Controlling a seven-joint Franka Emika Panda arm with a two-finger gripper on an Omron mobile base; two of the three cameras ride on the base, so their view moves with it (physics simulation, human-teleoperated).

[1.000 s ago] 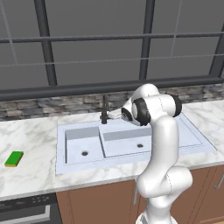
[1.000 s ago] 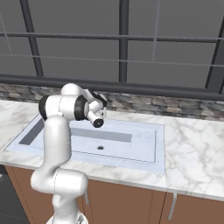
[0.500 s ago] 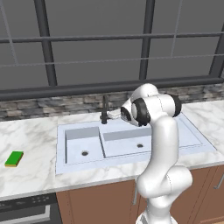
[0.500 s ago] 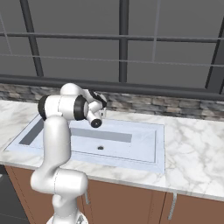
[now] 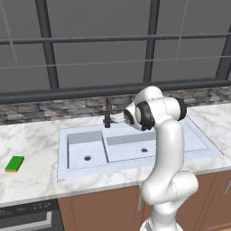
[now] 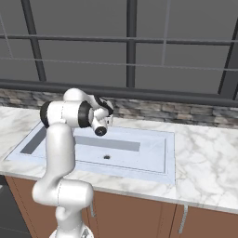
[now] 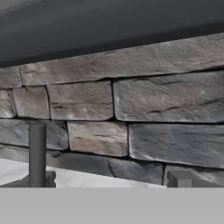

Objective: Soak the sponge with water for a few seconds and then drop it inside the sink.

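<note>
Claw [image 6: 106, 122] largely masked by the arm's wrist in the right base view, sink [image 6: 153, 160] left portion hidden behind the white arm, faucet [image 5: 108, 113] partly covered by the wrist, sponge [image 5: 15, 164] too small to show texture

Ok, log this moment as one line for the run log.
stage: approach | sponge: on counter left of sink, untouched | end effector: open, empty, facing stone backsplash | faucet: no water visible

A white marble counter [image 5: 31, 140] runs beneath a large dark-framed window [image 5: 99, 43]. A grey stone backsplash [image 7: 131, 105] lines the wall behind it, with brown wooden cabinets [image 6: 139, 214] below.
</note>
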